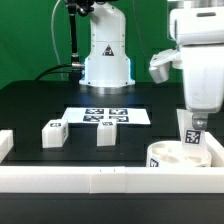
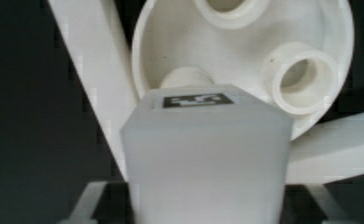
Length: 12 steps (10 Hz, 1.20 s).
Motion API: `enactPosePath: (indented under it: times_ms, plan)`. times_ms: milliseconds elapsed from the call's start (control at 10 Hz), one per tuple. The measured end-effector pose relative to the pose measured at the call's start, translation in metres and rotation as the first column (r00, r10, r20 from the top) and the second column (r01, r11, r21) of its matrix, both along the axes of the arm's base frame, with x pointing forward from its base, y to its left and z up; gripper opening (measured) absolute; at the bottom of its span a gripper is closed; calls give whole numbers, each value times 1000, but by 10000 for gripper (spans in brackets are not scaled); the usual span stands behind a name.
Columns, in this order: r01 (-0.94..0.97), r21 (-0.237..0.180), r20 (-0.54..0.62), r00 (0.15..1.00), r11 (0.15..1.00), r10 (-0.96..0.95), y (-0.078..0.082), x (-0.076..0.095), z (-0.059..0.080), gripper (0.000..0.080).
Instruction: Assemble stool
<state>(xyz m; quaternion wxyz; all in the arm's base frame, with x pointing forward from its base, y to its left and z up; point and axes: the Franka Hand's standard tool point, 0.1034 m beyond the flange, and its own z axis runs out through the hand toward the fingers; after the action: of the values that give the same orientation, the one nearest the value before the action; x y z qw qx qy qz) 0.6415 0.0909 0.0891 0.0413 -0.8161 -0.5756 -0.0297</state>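
One leg (image 1: 192, 131) was gripped by the closed gripper (image 1: 191, 116) close over the socketed seat (image 1: 168, 156) at the exterior view's right, while a second leg (image 1: 53, 132) and a third leg (image 1: 106, 131) were left loose on the table (image 1: 30, 105), none apparently having been fitted yet.

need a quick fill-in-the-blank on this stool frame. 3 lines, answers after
1. The gripper is shut on a tagged white ____ right by the seat.
2. ____ other legs lie loose on the table.
3. The seat sits at the exterior view's ____ side.

Missing words: leg; two; right.
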Motion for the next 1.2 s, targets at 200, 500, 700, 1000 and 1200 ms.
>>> enactPosePath:
  times_ms: [200, 500, 700, 1000, 1200]
  plan:
    - [264, 18, -38, 964, 964, -263, -3, -1, -1, 337]
    - [495, 53, -42, 869, 867, -494, -2, 4, -1, 337]
    - [607, 47, -62, 794, 793, -604, -2, 5, 0, 337]
    - [770, 34, -93, 637, 637, -765, -1, 5, -1, 337]
    - [903, 45, -117, 431, 428, -895, 1, 5, -1, 338]
